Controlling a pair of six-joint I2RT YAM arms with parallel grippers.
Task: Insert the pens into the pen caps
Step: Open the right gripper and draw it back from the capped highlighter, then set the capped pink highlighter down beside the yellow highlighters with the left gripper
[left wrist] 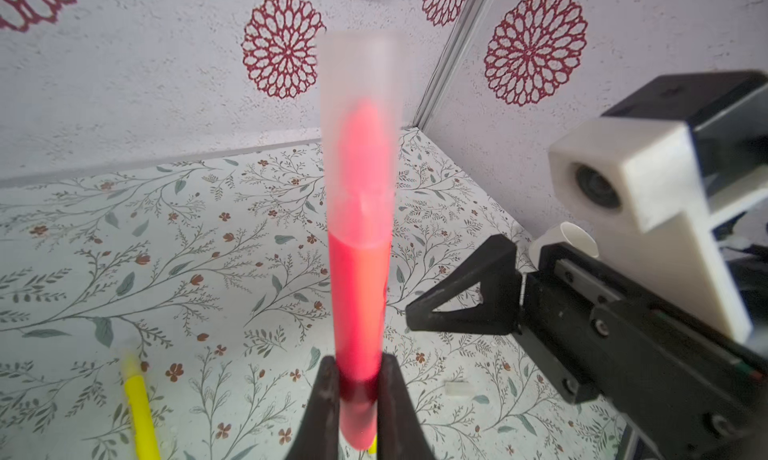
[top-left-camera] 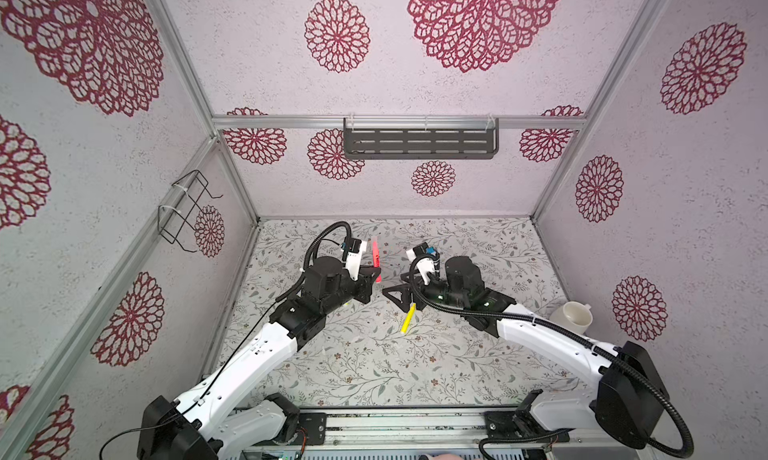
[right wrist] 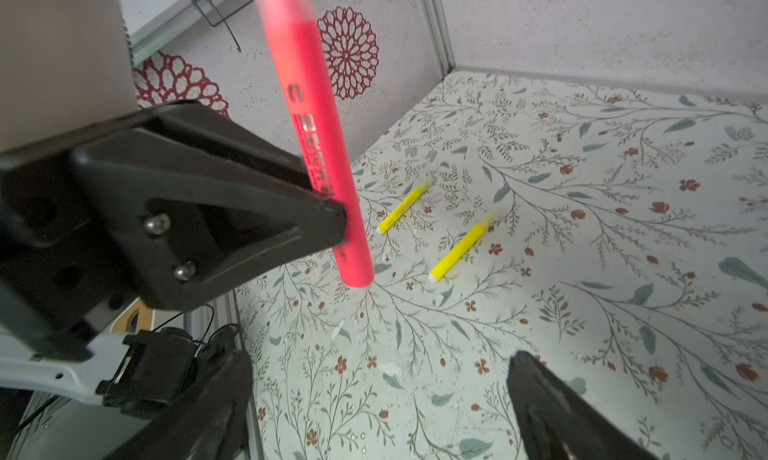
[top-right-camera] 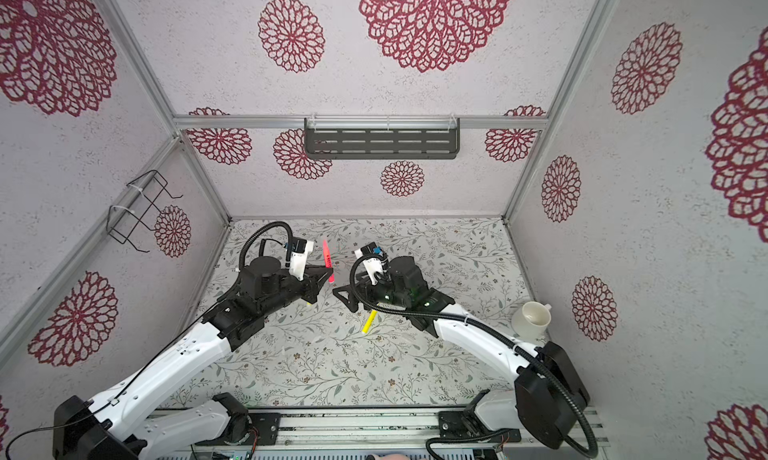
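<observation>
My left gripper [top-left-camera: 376, 271] [top-right-camera: 329, 271] [left wrist: 359, 379] is shut on a red-pink pen [top-left-camera: 377, 259] [top-right-camera: 328, 258] [left wrist: 359, 304] [right wrist: 320, 146], holding it upright near its lower end. A clear pen cap [left wrist: 359, 138] covers the pen's upper end. My right gripper [top-left-camera: 397, 285] [top-right-camera: 349, 287] [right wrist: 382, 375] stands open and empty just right of that pen, not touching it. Yellow pens lie on the floral table: one [top-left-camera: 408, 319] [top-right-camera: 369, 321] under the right wrist, two more [right wrist: 403, 208] [right wrist: 459, 248] beyond the red pen. A loose clear cap [left wrist: 459, 388] lies on the table near the right fingers [left wrist: 465, 300].
A white cup [top-left-camera: 575, 316] [top-right-camera: 534, 319] stands upright at the table's right edge. A dark slotted shelf [top-left-camera: 419, 142] hangs on the back wall and a wire basket [top-left-camera: 187, 208] on the left wall. Walls close the table on three sides.
</observation>
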